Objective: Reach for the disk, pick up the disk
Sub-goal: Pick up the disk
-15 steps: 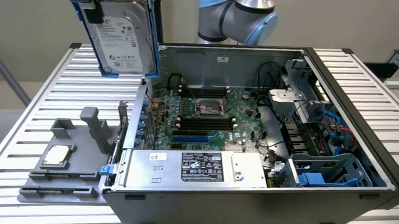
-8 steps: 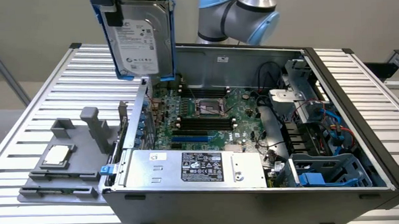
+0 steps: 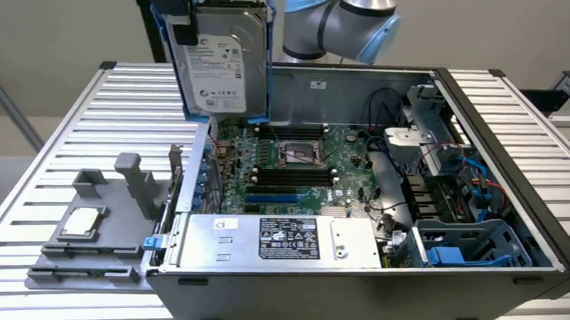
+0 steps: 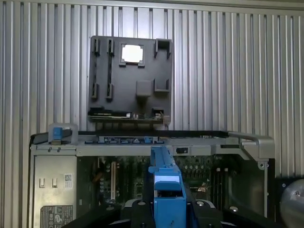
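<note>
The black claw grips the flat silver-grey metal disk with blue plastic rails, hanging upright at 12 o'clock above the open grey metal computer case.

Exterior view looked down obliquely across the open computer case; wrist view faced straight down, sharing the grey fixture.

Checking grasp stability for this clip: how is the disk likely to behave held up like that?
The disk hangs upright above the open computer case, gripped at its top, so it may swing. Its metal body looks rigid and probably heavy for its size. The blue rails look smooth, possibly slippery.
</note>
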You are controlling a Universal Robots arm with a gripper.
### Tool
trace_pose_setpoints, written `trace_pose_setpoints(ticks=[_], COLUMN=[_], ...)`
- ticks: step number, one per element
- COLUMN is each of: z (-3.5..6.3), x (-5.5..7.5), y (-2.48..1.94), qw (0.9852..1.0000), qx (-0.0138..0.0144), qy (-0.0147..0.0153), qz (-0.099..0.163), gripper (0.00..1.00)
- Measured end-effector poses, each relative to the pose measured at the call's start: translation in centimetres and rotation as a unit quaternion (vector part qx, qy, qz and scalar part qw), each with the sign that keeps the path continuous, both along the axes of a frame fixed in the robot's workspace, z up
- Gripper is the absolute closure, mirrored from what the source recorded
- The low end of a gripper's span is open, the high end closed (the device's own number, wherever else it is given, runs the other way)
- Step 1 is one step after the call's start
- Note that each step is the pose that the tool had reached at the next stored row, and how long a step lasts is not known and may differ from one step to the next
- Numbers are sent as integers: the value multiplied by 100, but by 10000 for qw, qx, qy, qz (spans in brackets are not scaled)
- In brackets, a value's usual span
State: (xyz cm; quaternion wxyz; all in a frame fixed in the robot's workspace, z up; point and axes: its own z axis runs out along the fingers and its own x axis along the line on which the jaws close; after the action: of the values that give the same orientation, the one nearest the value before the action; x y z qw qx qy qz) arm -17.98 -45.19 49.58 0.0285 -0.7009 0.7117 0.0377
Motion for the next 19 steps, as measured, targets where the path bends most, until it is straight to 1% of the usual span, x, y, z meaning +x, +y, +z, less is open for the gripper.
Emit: trace_pose_setpoints(ticks=[8, 14, 19], z=[-24, -38, -45], x=[243, 441, 620], y=[-108, -196, -259], qw=[10000, 10000, 10000], qx=[-22, -24, -24], qy=[0, 0, 0], qz=[0, 0, -1], gripper=[67, 67, 67])
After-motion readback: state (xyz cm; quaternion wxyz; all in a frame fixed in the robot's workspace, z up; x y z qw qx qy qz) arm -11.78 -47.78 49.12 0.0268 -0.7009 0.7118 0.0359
